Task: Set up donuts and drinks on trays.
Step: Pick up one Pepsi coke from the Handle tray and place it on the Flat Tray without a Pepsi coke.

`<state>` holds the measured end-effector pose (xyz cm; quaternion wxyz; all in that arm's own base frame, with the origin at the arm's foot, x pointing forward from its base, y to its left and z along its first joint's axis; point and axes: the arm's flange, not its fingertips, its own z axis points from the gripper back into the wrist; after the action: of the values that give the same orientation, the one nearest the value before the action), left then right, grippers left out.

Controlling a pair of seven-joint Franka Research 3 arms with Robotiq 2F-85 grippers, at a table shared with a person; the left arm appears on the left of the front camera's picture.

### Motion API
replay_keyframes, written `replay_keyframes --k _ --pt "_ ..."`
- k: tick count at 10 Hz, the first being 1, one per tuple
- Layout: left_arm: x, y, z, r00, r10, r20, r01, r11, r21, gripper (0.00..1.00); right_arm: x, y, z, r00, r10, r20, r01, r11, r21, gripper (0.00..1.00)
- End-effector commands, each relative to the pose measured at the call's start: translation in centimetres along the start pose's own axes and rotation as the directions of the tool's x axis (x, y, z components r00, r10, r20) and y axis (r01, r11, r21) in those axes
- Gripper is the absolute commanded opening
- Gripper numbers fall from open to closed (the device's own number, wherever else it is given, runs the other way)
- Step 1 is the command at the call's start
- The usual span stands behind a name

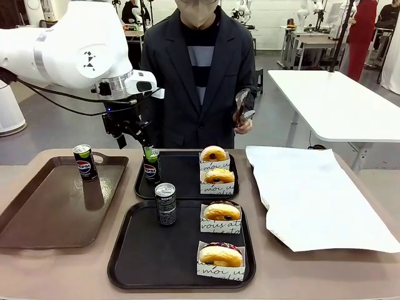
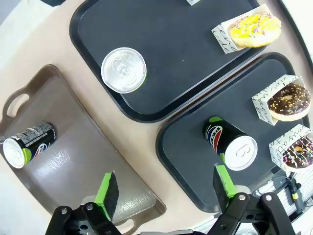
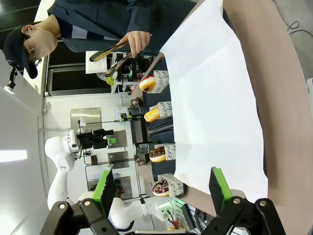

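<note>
My left gripper (image 1: 135, 144) hangs open well above the table between the brown and black trays, and an upright Pepsi can stands on the far black tray (image 1: 181, 187). In the left wrist view the left gripper (image 2: 166, 185) is spread wide, with that can (image 2: 230, 145) well ahead of the fingers and outside the gap. A dark grey can (image 1: 165, 204) stands on the near black tray (image 1: 144, 262). Each black tray carries two sleeved donuts (image 1: 219, 176) (image 1: 220, 254). My right gripper (image 3: 162, 188) is open off to the side of the white paper sheet (image 3: 215, 98), holding nothing.
A brown tray with handles (image 1: 37, 212) at the left holds another Pepsi can (image 1: 85, 162). The white paper sheet (image 1: 312, 194) covers the table's right side. The person stands at the far edge holding tongs (image 1: 242, 109).
</note>
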<state>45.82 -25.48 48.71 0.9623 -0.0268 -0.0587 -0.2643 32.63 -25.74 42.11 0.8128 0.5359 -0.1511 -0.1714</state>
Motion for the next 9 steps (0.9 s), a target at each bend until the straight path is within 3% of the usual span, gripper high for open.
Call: replay_keyframes --k 1,3,6,8,9 --pt "-0.1 0.0 0.0 1.0 0.0 -0.001 0.0 1.0 0.0 1.0 -0.1 0.0 0.0 1.0 0.004 0.0 -0.004 1.0 0.011 1.0" --pt "-4.2 7.7 3.5 0.98 0.195 0.033 -0.191 0.978 -0.082 1.0 -0.1 0.0 0.0 1.0 0.004 0.0 -0.004 1.0 0.011 1.0" --pt "-10.9 16.7 6.2 0.937 0.347 0.031 -0.347 0.938 0.005 1.0 -0.1 0.0 0.0 1.0 0.004 0.0 -0.004 1.0 0.011 1.0" --pt "-12.5 20.4 6.4 0.899 0.437 0.033 -0.437 0.9 -0.004 1.0 -0.1 0.0 0.0 1.0 0.004 0.0 -0.004 1.0 0.011 1.0" --pt "-11.8 19.5 5.9 0.93 0.366 0.017 -0.366 0.93 0.018 1.0 -0.1 0.0 0.0 1.0 0.004 0.0 -0.004 1.0 0.011 1.0"
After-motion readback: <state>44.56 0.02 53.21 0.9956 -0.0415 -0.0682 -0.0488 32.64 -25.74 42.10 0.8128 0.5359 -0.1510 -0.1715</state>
